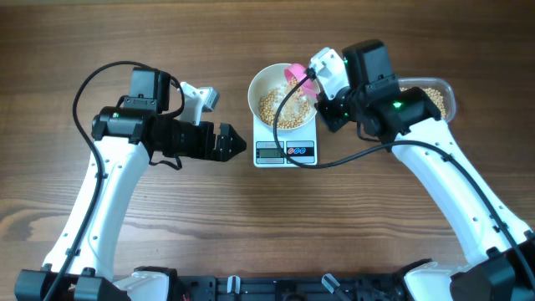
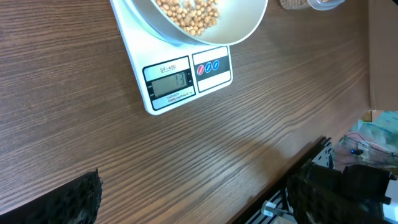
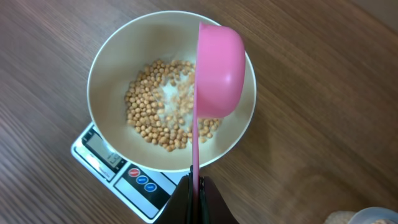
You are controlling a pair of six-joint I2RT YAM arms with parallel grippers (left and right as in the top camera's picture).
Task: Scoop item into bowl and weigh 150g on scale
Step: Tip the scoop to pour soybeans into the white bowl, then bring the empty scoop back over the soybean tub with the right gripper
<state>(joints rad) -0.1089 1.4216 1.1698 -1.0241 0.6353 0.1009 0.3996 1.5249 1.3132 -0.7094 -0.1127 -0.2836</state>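
The right fingers (image 3: 188, 200) are pressed together on the thin handle of a pink scoop (image 3: 219, 68) - pinching it edge-on, so the handle runs straight out ahead of them and the cup is turned on its side. Just beyond those fingertips sits the white bowl (image 3: 102, 65), and the scoop's cup hangs over the half of it that lies on the right in the wrist view. The beans (image 3: 149, 115) lie loose across the bowl's bottom, below and to the left of the cup; whether the cup holds any cannot be told.

The bowl stands on the scale (image 2: 180, 84), whose display and buttons poke out from under the rim on the side nearest the right fingers. Digits are lit, but they cannot be read with any certainty.

The left fingers (image 1: 234, 143) are spread wide and hold nothing - they hover over bare tabletop (image 1: 201, 217), with the scale just ahead of their tips and apart from them.

Behind the right fingers, largely hidden by the arm, a clear tub (image 1: 445, 94) holds more beans.
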